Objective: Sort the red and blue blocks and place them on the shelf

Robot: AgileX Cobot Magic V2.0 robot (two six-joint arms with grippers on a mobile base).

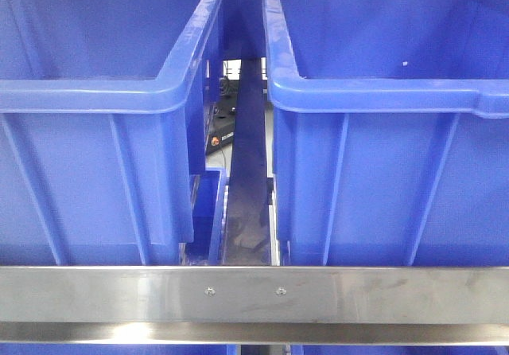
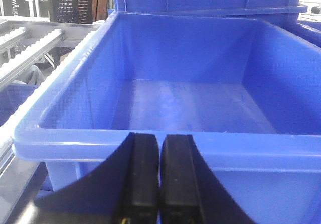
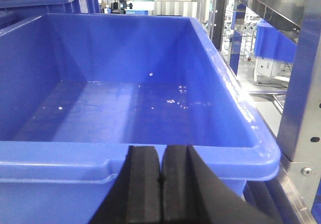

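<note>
Two big blue plastic bins side by side, left bin [image 1: 87,92] and right bin [image 1: 390,92], narrow gap between. Both look hollow inside; right bin floor has small white specks [image 3: 173,101]. Black device [image 1: 223,124] visible through the gap, far behind. Black perforated panel [image 2: 70,2] upper left background.

Left bin [image 1: 95,132]: bright blue, plain, glossy rim. Right bin [image 1: 390,132]: same blue, white specks on floor. Shelf rail [image 1: 254,295] below bins: brushed silver-grey steel, faint scuffs. Divider [image 1: 246,196] between bins: dark grey metal. Left tool [image 2: 159,184]: matte black pads. Right tool [image 3: 160,184]: matte black. Rollers [image 2: 30,53] left of left bin: white.
</note>
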